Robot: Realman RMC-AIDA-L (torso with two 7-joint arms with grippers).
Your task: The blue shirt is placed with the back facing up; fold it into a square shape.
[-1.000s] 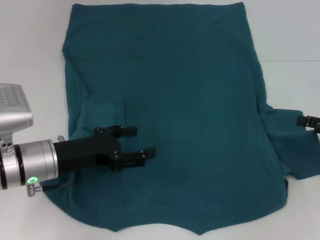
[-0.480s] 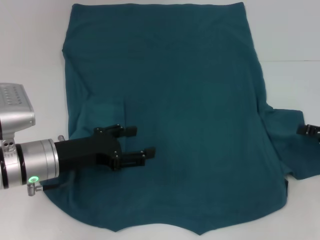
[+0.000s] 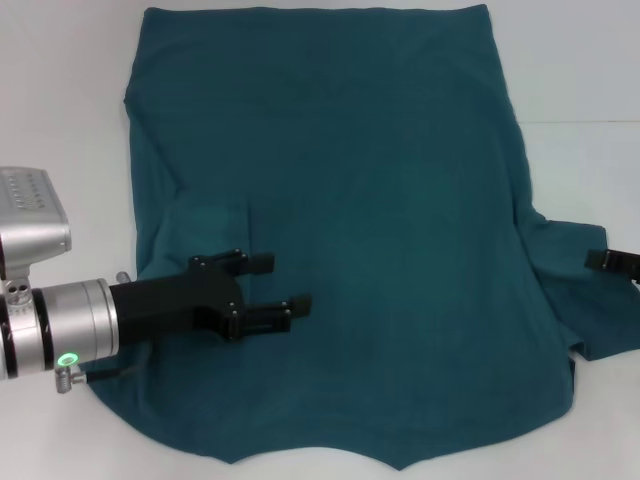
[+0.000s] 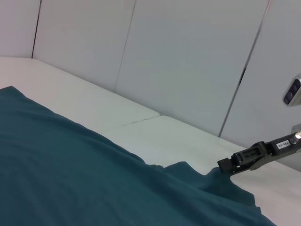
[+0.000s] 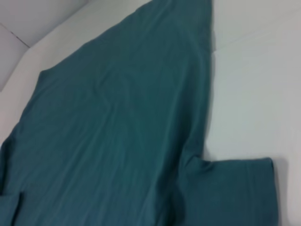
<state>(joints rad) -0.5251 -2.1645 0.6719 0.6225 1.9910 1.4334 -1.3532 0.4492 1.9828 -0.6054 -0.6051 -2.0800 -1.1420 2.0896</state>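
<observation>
Teal shirt: I see the blue shirt (image 3: 340,220) lying flat on the white table (image 3: 60,90), plain side up, nearly full spread.
Done: I judge only the left sleeve (image 3: 205,232) is folded in over the body.
Left to do: right sleeve (image 3: 590,290) lies out on the table; side and length folds not yet made; no square.
Left gripper (image 3: 275,285): low over the shirt's left part near the folded sleeve, fingers spread wide, holding nothing.
Right gripper (image 3: 612,261): at the right sleeve's outer edge; finger state I cannot tell.
Change: right gripper has crept inward over the sleeve and a bit lower; left arm and cloth unchanged.
</observation>
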